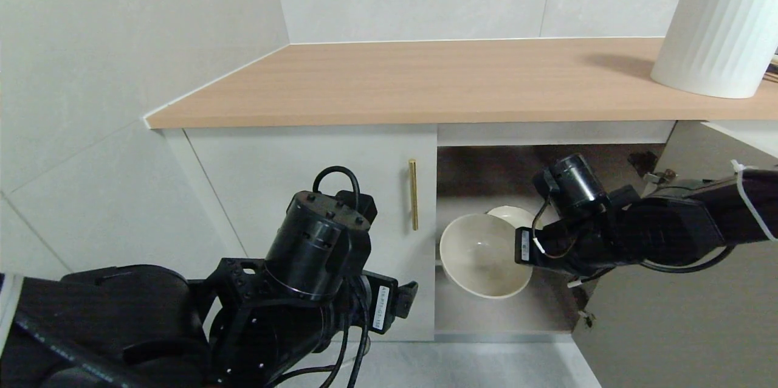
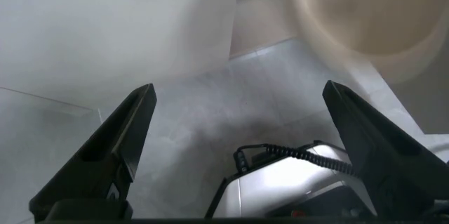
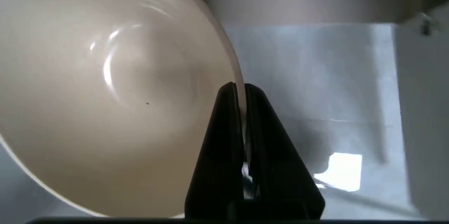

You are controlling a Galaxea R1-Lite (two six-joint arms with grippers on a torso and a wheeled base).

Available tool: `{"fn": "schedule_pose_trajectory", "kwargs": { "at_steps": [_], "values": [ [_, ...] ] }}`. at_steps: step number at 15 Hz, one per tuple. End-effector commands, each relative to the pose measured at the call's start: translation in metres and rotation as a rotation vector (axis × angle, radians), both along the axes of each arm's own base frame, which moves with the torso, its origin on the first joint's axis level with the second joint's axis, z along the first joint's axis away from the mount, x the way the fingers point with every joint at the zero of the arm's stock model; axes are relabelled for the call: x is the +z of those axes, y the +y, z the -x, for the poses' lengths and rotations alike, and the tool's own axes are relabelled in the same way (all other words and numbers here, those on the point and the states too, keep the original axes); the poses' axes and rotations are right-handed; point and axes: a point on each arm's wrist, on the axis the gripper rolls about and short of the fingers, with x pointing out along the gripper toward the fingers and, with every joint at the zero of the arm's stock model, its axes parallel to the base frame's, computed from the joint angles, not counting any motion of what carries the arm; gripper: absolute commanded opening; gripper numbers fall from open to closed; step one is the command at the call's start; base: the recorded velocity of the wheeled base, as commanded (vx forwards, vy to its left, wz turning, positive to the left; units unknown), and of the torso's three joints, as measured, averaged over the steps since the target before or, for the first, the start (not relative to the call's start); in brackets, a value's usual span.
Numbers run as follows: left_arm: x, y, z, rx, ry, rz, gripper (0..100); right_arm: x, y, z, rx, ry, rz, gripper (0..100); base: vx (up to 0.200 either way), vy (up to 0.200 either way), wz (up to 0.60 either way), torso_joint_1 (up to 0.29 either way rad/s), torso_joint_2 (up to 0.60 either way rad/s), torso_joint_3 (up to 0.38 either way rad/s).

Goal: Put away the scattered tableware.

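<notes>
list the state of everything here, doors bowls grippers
left cabinet door, shut
right cabinet door, swung open
bowl, tipped on its side at the cabinet opening, held by its rim
right gripper, shut on the bowl's rim
second dish, inside the cabinet, partly hidden behind the bowl
left gripper, open and empty
white ribbed container, upright on the countertop
</notes>
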Motion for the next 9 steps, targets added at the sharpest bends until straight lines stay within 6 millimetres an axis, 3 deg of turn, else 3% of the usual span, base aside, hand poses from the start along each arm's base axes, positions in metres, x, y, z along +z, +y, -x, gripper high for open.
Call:
{"fn": "schedule_pose_trajectory", "kwargs": {
  "at_steps": [1, 9],
  "values": [
    [0.001, 0.001, 0.001, 0.001, -0.003, 0.004, 100, -0.022, -0.022, -0.043, -0.166, 0.027, -0.005, 0, 0.0, 0.0, 0.0, 0.0, 0.0, 0.0],
    [0.002, 0.001, 0.0, 0.004, -0.004, 0.007, 100, -0.051, -0.07, -0.104, -0.415, -0.042, -0.077, 0, 0.0, 0.0, 0.0, 0.0, 0.0, 0.0]
  ]
}}
